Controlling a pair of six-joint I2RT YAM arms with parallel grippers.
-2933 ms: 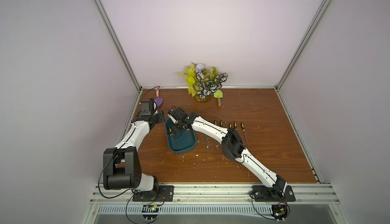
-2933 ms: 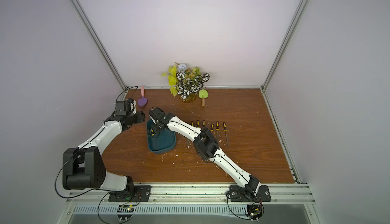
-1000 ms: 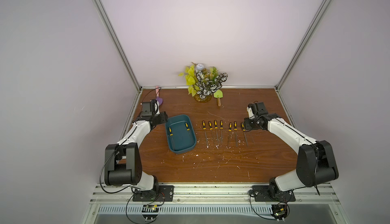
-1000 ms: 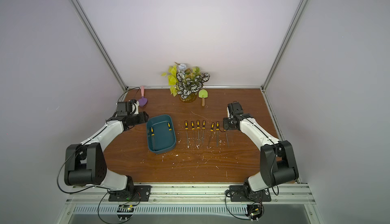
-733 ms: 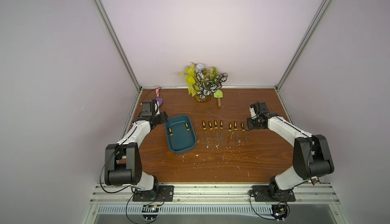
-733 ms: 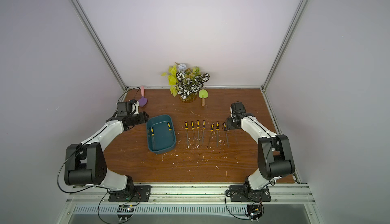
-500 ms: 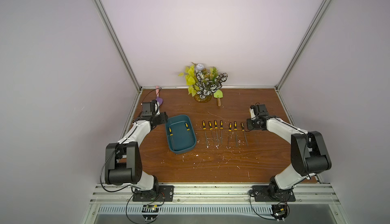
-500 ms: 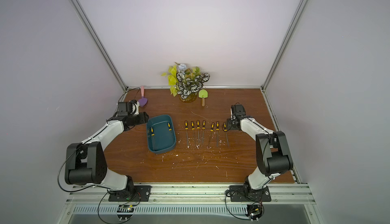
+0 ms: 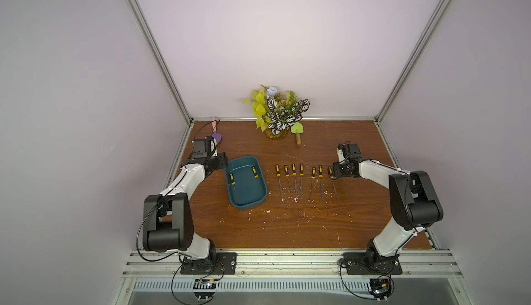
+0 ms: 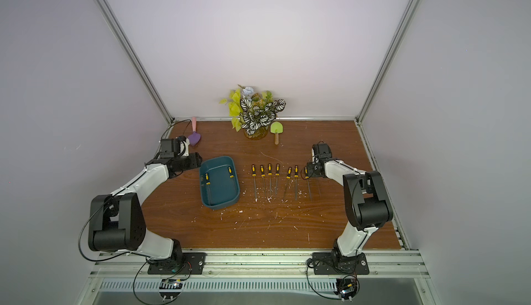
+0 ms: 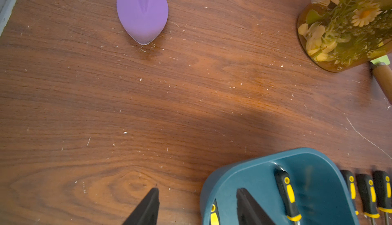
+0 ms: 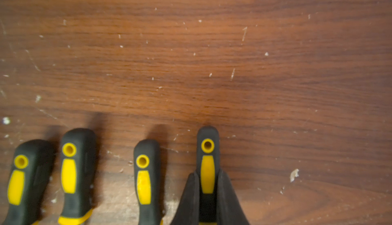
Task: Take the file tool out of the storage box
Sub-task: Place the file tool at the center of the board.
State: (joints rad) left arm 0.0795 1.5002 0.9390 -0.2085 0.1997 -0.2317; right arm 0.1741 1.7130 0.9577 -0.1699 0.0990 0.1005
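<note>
The left arm rose from its base to a bent elbow, and its white forearm ran out along the left edge of the counter [image 9: 287,226]. Its wrist hung just beside the storage box [image 9: 249,205]. The left gripper [image 11: 198,190] was released and empty, with its jaws well apart, one finger over bare wood and the other over the box corner nearest the wrist. A purple trowel [image 11: 142,18] lay beyond it by the back wall. The storage box, a dark teal tub with rounded corners and low walls, sat left of centre on the counter, turned slightly askew. Inside it lay two files [image 9: 231,178], one along each long wall, their black-and-yellow handles toward the back. Behind the box, at the back wall, stood a potted plant [image 9: 277,113] with a green trowel [image 9: 297,129] just beside it. To the right of the box, seven files [image 9: 293,171] lay in a row on the wood, handles toward the back and thin shafts toward the front. At the row's right end, the right arm folded sharply at its elbow and its forearm pointed inward. The right gripper [image 12: 207,174] was clenched on the black-and-yellow handle of the held file [image 12: 207,147], outside the box and parallel to the row. Whether that file touched the counter could not be told.
</note>
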